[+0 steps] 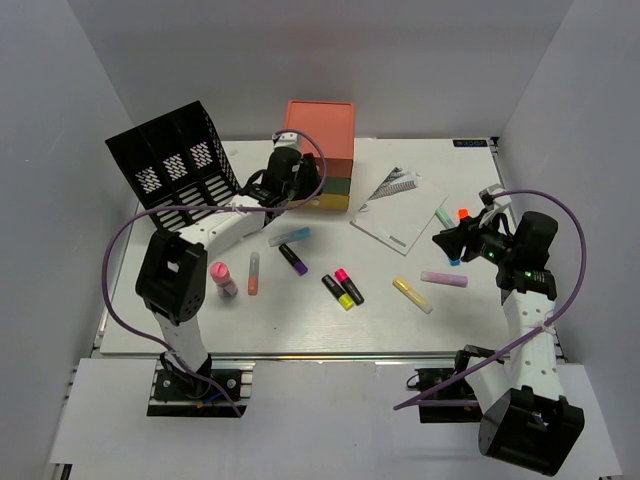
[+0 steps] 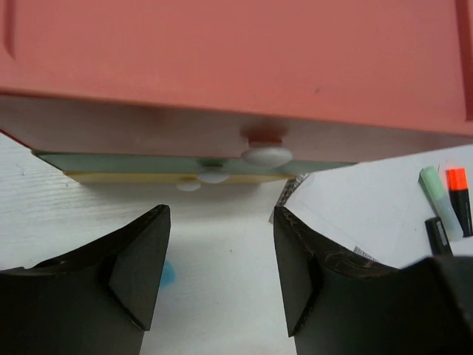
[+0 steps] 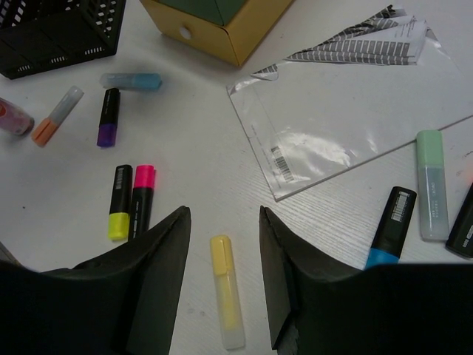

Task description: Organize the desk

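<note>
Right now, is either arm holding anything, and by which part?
Nothing held. Left gripper open, facing the drawer unit; right gripper open over the desk, fingers empty.

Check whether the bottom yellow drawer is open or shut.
Shut: the yellow drawer has its front flush with the corner of the drawer unit, with no gap showing.

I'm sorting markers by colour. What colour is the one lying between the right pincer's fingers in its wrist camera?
Pale yellow highlighter, clearest in the right wrist view.

The top camera looks down on the whole desk (image 1: 300, 335) from behind. The left wrist camera faces the drawer unit (image 2: 236, 59) closely. The right wrist camera overlooks the yellow highlighter (image 3: 227, 296), which the top view shares.
</note>
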{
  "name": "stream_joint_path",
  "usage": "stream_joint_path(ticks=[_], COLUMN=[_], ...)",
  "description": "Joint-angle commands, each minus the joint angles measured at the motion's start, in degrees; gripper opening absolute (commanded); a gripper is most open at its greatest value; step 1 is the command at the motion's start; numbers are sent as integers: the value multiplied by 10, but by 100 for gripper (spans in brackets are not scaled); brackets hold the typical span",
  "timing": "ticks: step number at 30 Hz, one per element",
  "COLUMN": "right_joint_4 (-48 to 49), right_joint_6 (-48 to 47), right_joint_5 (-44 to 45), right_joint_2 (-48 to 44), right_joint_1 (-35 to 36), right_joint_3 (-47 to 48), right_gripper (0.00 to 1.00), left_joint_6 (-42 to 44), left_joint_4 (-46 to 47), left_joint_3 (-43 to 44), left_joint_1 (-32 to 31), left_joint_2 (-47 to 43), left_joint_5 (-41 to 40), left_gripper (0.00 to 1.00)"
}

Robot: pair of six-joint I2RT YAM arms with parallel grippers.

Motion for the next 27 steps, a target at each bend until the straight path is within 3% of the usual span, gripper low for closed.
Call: stream_joint_path(ticks=[1, 16, 27], right_joint_4=[18, 23, 25], right_joint_6=[7, 14, 14], right_joint_5=[6, 19, 22], right_joint_2=[-9, -9, -8], right_joint_1=[5, 6, 7], right_joint_3=[-3, -4, -5], right_gripper=[48, 48, 48], left_joint_6=[1, -12, -17], left_joint_4=[1, -18, -15], left_joint_3=[36, 101, 115], left_joint_1=[-5, -21, -21], left_joint_2=[-6, 32, 39], left_joint_5=[-44, -79, -95], left_gripper=[68, 65, 54])
